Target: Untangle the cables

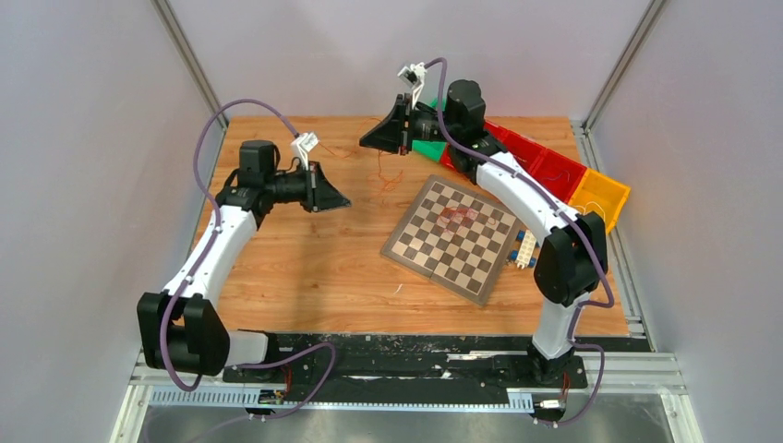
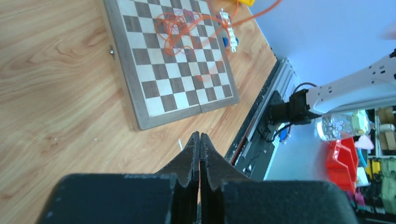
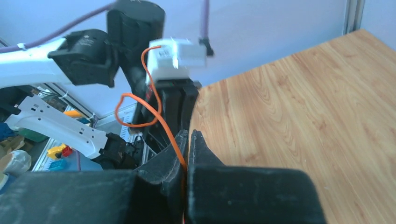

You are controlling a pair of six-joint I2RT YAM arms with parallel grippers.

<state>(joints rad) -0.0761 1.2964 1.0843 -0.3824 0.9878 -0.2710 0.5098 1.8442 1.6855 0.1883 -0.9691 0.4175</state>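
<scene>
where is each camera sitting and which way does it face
top external: above and behind the bases, looking down on the table; left arm and right arm show whole.
left wrist: on the left arm, looking past its shut left pincer across the chessboard to the right arm's base.
right wrist: on the right arm, looking over the right pincer, shut on an orange cable, toward the left arm.
shared: top and left wrist both show the chessboard with the cable tangle on it.

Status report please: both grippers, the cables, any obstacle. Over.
Left gripper shut. Right gripper shut on one orange cable strand. Rest of cables tangled on chessboard. No obstacle seen.
</scene>
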